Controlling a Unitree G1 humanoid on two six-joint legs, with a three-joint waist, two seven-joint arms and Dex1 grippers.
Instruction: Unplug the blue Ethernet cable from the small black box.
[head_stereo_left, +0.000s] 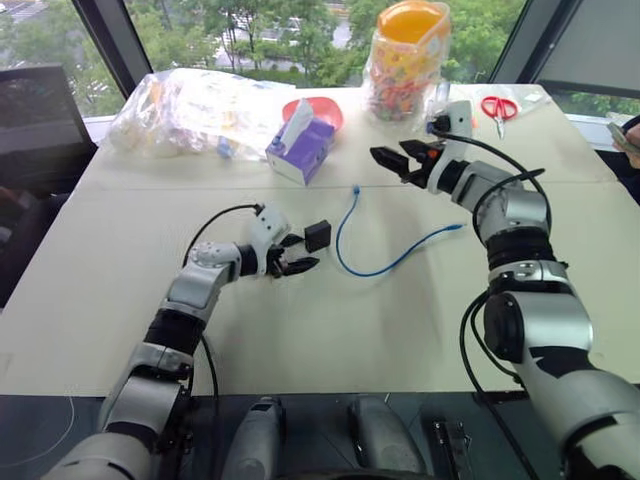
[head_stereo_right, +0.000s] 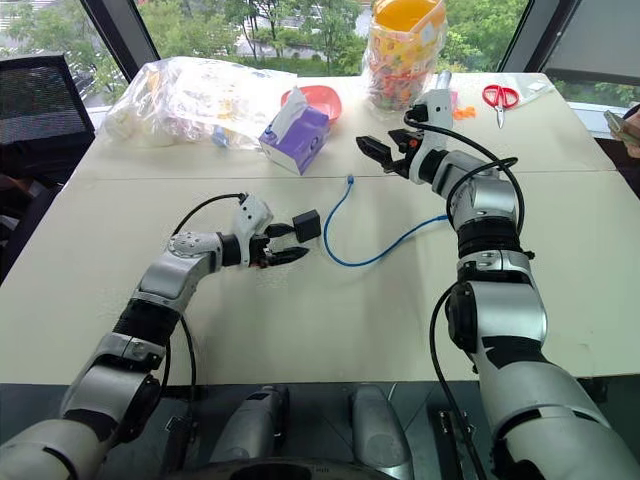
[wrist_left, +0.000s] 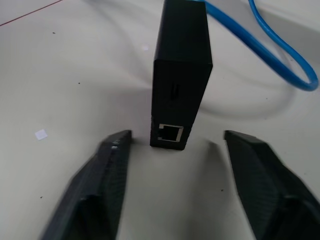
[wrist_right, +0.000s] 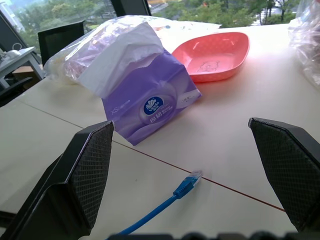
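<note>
The small black box (wrist_left: 180, 75), light and rigid, stands free on the table between the left gripper's (head_stereo_left: 293, 253) wide-spread fingers, its port empty, while the limp blue Ethernet cable (head_stereo_left: 372, 255) lies loose beside it, the right gripper (head_stereo_left: 397, 157) wide open above.

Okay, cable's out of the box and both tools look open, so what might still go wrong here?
The small black box stands on end between the left tool's open fingers, so a careless withdrawal might tip it. The blue Ethernet cable loops on the table just beyond the box; a sweeping arm may drag it. The right tool hangs near the tissue box and may nudge it.
</note>
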